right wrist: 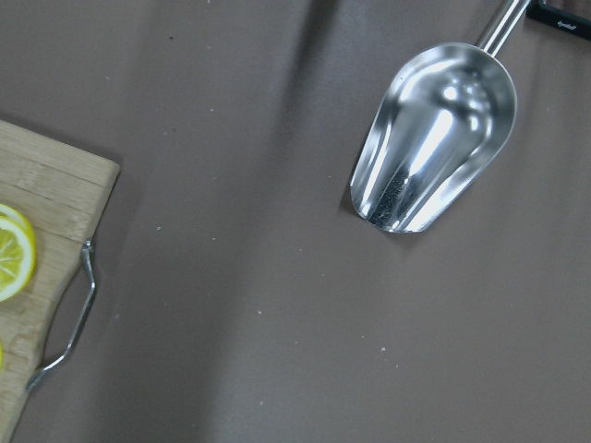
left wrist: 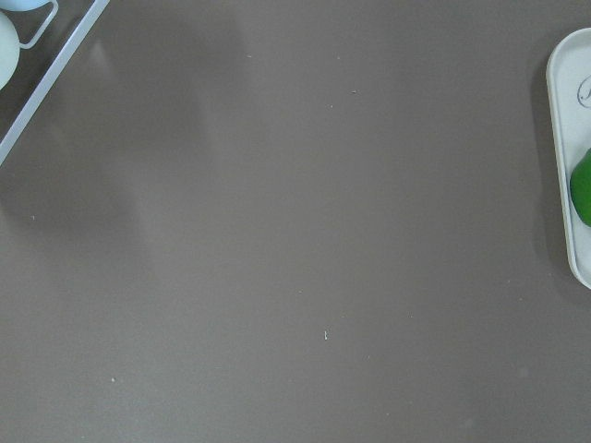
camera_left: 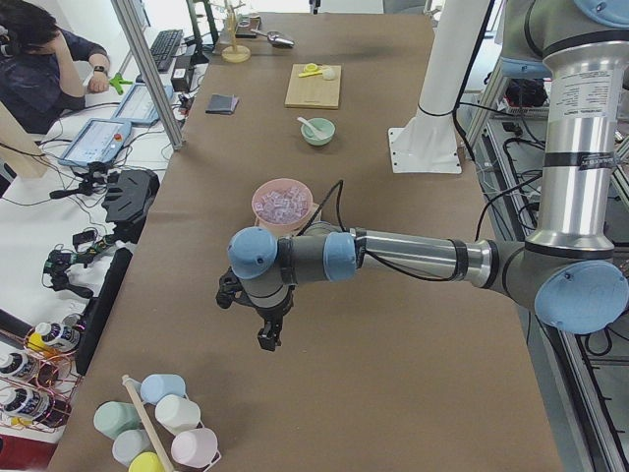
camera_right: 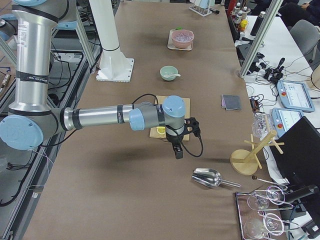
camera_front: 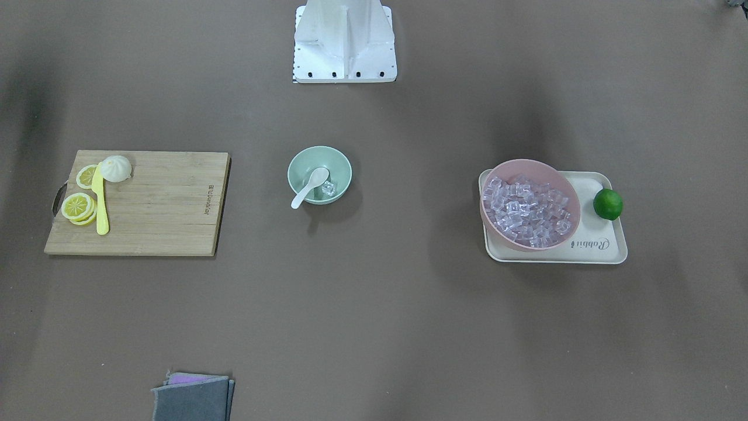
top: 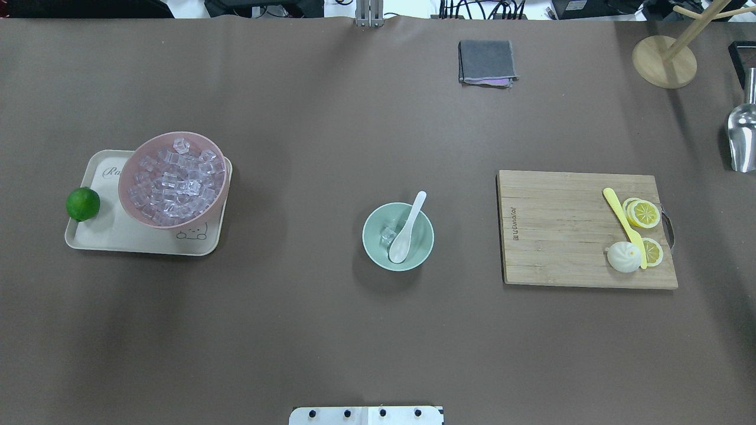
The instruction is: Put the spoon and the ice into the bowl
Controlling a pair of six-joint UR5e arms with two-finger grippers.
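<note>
While both arms hang well away from the bowl [camera_front: 346,166], front-facing view: bowl at frame centre. Spoon [camera_front: 308,188] lies scoop-down inside it, handle over the lower-left rim. One ice [camera_front: 328,188] cube sits in the bowl just right of the scoop. At right, pink bowl [camera_front: 526,163] of cubes on tray [camera_front: 602,242], lime [camera_front: 608,204] beside it.

Overhead: same layout mirrored, cutting board [top: 561,236] right of centre.

Exterior left: left gripper [camera_left: 266,339] hangs over bare table, lower centre — jaw state cannot be told.

Exterior right: right gripper [camera_right: 178,151] hangs mid-frame between board and metal scoop [camera_right: 206,177] — likewise unclear.

Left wrist: tray edge and lime at right edge.

Right wrist: metal scoop upper right, board corner at left.
</note>
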